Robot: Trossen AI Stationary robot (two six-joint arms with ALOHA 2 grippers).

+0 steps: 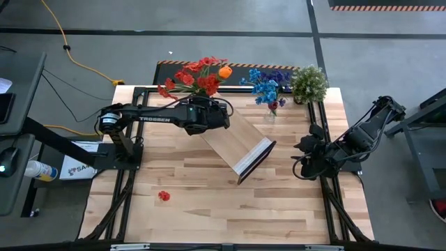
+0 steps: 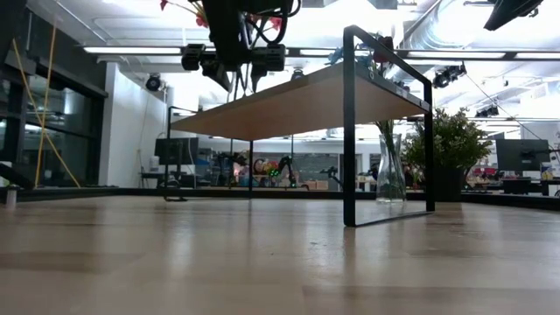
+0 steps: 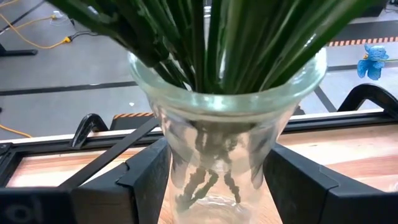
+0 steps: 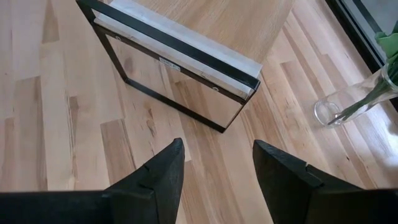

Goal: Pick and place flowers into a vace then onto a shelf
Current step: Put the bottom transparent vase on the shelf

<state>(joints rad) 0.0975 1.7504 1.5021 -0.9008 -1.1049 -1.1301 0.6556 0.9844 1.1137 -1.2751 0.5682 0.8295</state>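
Note:
The shelf (image 1: 233, 139) stands slantwise mid-table, its white-strip end (image 4: 186, 46) toward the right. On its far-left end stands a glass vase (image 3: 217, 155) with green stems in it; the red and orange flowers (image 1: 198, 77) spread above. My left gripper (image 3: 217, 152) comes level from the left, over the shelf top (image 2: 297, 101), its open fingers on either side of the vase. My right gripper (image 4: 217, 162) hovers open and empty at the table's right side (image 1: 301, 157), pointing down at the shelf's near end. My left gripper's fingers (image 3: 152, 180) stand close against the two sides of the vase's narrow waist (image 3: 180, 155), coming level from the table's left. I cannot tell whether they touch the glass. The vase stands upright on the shelf's top.
A second glass vase (image 4: 348, 102) with blue flowers (image 1: 268, 90) stands on the table behind the shelf. A bushy potted plant (image 1: 309, 82) sits at the far right corner. A loose red bloom (image 1: 164, 196) lies on the near left of the table.

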